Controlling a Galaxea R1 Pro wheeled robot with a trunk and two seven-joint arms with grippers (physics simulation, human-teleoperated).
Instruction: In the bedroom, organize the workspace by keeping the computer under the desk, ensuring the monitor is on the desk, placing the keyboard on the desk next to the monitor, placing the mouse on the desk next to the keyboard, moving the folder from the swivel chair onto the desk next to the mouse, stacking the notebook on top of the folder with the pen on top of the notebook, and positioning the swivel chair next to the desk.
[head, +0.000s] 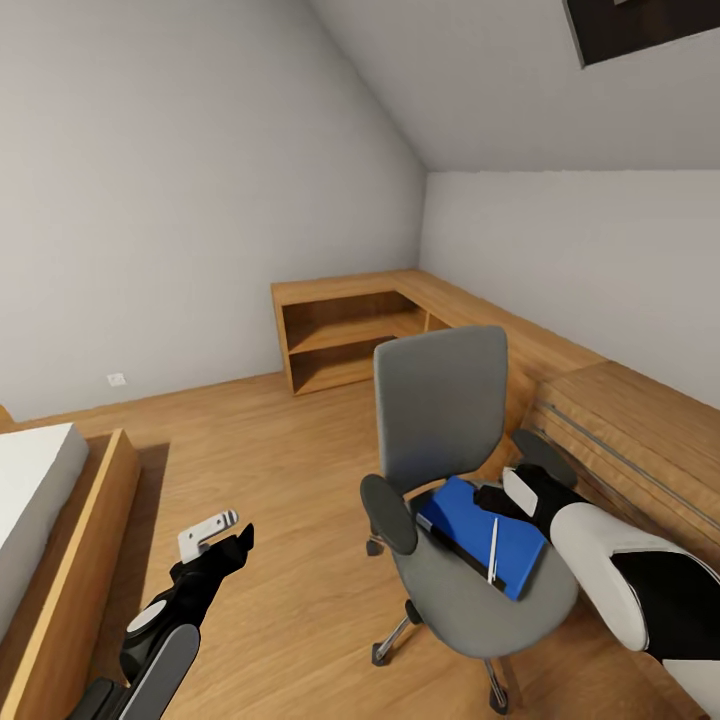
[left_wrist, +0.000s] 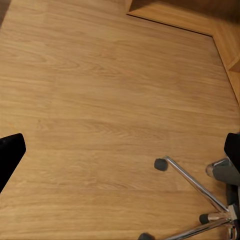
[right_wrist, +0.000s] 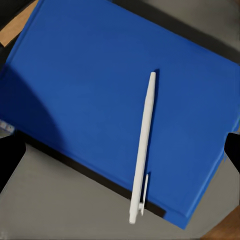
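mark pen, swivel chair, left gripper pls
pen (right_wrist: 143, 150): right wrist view, middle of the white barrel.
swivel chair (head: 441, 405): head view, centre of the grey backrest.
left gripper (head: 226, 530): head view, between the fingers.

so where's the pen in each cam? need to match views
Head view: the pen lies on the blue flat item on the swivel chair seat, lower right of centre, by the right gripper.
Left wrist view: not in it; floor and the chair's chrome base.
Right wrist view: the pen runs across the middle.
Shared landmark: the blue item, seen in the head and right wrist views.
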